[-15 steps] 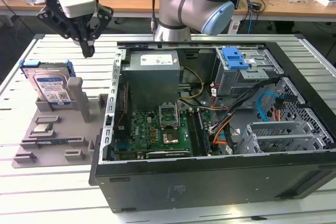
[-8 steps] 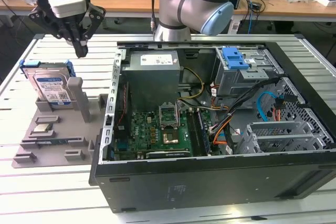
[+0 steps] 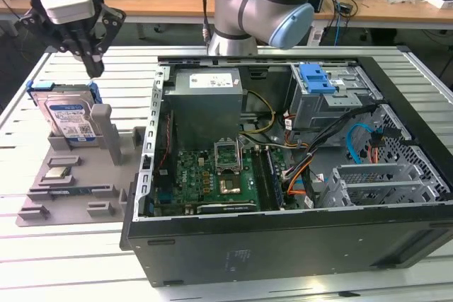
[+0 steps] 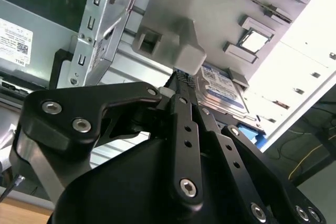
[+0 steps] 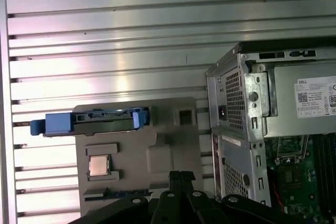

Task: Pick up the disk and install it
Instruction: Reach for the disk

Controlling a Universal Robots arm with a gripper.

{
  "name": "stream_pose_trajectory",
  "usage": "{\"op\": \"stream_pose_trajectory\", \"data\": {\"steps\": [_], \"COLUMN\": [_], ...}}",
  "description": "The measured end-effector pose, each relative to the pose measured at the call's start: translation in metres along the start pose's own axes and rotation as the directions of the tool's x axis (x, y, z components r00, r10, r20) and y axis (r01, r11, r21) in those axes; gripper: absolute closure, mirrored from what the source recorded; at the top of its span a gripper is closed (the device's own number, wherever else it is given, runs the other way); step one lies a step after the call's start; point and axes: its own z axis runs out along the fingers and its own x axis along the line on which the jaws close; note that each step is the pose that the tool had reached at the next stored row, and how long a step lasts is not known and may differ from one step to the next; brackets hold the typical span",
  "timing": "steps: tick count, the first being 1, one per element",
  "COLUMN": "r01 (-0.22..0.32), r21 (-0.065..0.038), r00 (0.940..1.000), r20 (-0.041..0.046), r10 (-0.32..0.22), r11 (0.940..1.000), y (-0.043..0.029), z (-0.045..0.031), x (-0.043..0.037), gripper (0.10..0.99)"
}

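The disk point(image 3: 69, 118), silver with a white and blue label and a blue carrier frame, stands on edge, leaning in a slot of the grey holder tray point(image 3: 78, 189) at the exterior view's left. The second wrist view shows the disk point(image 4: 223, 90) label-side on, and the first wrist view shows the disk point(image 5: 100, 121) edge-on. My gripper point(image 3: 92, 68) hangs just above the disk's upper right corner, its fingers pressed together with nothing between them. The closed fingertips point(image 5: 181, 177) show over the tray in the first wrist view, and the gripper point(image 4: 181, 82) points at the disk in the second wrist view.
An open computer case point(image 3: 283, 167) lies to the exterior view's right of the tray, with a grey power-supply box point(image 3: 205, 97), a motherboard point(image 3: 212, 175) and a drive bay with a blue latch point(image 3: 316, 79). The tray also holds a small chip point(image 3: 56, 172). The arm's base point(image 3: 248, 12) stands behind the case.
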Motion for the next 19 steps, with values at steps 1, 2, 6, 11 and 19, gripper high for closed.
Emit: {"op": "stream_pose_trajectory", "data": {"steps": [1,2,6,11,19], "r01": [0.000,0.000,0.000,0.000,0.000], "r21": [0.000,0.000,0.000,0.000,0.000], "r00": [1.0000,1.0000,1.0000,1.0000,1.0000], "r20": [0.0001,0.0000,0.0000,0.0000,0.0000], "r10": [0.000,0.000,0.000,0.000,0.000], "r11": [1.0000,1.0000,1.0000,1.0000,1.0000], "y": [-0.0002,-0.0003,-0.0010,-0.0021,-0.0035], "z": [0.0000,-0.0001,-0.0003,-0.0007,-0.0012], "x": [0.0026,0.0045,0.0131,0.0278,0.0469], "gripper": [0.980,0.980,0.980,0.980,0.980]}}
